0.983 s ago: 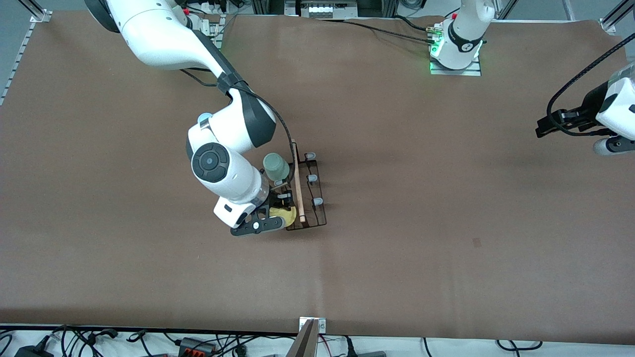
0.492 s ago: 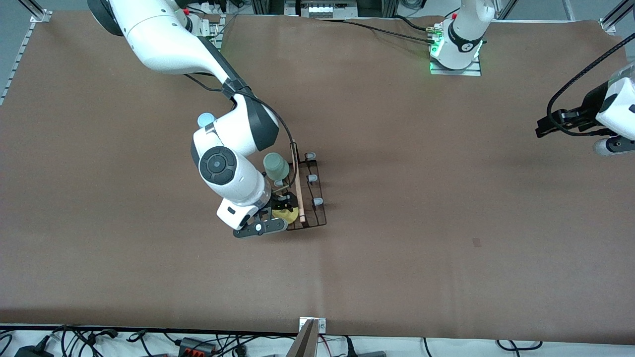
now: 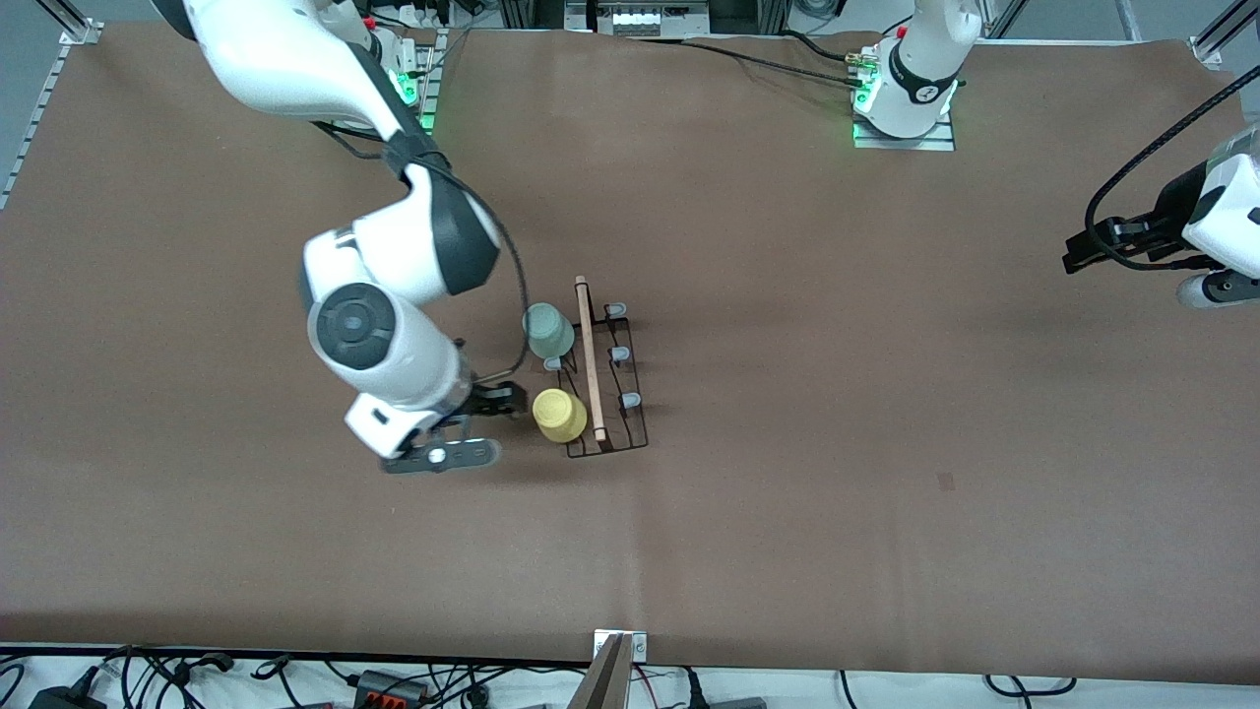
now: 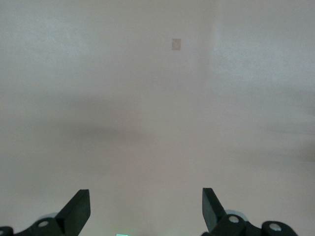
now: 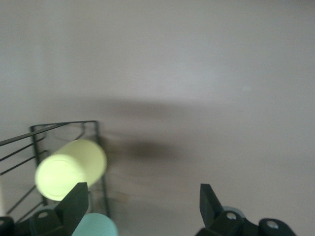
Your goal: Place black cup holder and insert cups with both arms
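Front view shows a flat brown tabletop (image 3: 886, 394) that looks smooth and soft, like paper or felt. Start at the 9 o'clock side. The right arm (image 3: 394, 266) is white and round, with dark grey joints. It bends down from 11 o'clock toward the middle. Its black right claw (image 3: 472, 425) is open and holds nothing. It hangs over the bare tabletop just beside the rack, on the right arm's end.

Next comes the black cup holder (image 3: 615, 394). It is made of thin black wire, with a pale wooden rod (image 3: 589, 359) along it and small grey pegs (image 3: 621, 354). It sits on the tabletop near the middle. The yellow cup (image 3: 559, 415) is smooth plastic, upside down on a peg at the holder's 6 o'clock end. The mint green cup (image 3: 547, 330) is the same shape, upside down on a peg at the 12 o'clock end.

At 3 o'clock the left arm (image 3: 1216, 222) waits, bent up at the edge of the picture. The left claw (image 4: 145, 210) is open and empty, over bare tabletop.
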### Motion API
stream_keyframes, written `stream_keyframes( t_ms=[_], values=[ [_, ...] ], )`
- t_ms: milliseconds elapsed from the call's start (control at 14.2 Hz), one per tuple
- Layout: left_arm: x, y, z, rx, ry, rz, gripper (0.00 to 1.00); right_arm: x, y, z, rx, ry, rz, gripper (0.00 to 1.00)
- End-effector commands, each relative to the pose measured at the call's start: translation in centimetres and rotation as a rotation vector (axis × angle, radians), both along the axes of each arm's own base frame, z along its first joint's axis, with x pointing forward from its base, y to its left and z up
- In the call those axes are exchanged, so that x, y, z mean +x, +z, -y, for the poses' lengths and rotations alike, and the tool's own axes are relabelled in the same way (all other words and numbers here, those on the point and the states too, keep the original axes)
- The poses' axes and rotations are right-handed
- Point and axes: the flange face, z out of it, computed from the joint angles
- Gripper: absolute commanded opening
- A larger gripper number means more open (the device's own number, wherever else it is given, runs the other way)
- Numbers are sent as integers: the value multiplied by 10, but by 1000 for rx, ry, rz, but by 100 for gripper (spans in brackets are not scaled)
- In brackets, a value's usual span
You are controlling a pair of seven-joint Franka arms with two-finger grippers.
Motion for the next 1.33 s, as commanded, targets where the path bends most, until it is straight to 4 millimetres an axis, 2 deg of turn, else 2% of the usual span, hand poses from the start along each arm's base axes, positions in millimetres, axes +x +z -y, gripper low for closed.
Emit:
stream_keyframes(
  t_ms=[0, 70, 281, 351, 421, 562, 843, 913, 1054, 1264],
  values=[
    [-3, 5, 1, -31, -14, 1, 100, 2, 35, 56, -30, -43, -33, 100],
    [-3, 4, 1, -31, -14, 0, 100, 2, 54, 76, -25, -43, -30, 100],
    [-3, 5, 1, -29, -14, 1, 100, 2, 85, 131, -35, -69, -46, 100],
    [-3, 5, 1, -31, -14, 1, 100, 3, 89, 151, -33, -87, -51, 100],
    [-3, 5, 1, -29, -14, 1, 100, 1, 108, 174, -27, -93, -28, 100],
    [-3, 5, 1, -31, -14, 1, 100, -14, 121, 226, -19, -112, -21, 100],
    [-2, 4, 1, -31, -14, -1, 100, -42, 151, 302, -4, -114, -3, 100],
    [-3, 4, 1, -31, -14, -1, 100, -47, 161, 313, 5, -94, 12, 100],
    [-2, 4, 0, -31, -13, 0, 100, -50, 166, 319, 20, -91, 11, 100],
    [-3, 3, 0, -31, -13, -2, 100, -55, 173, 311, 2, -75, 8, 100]
  ],
)
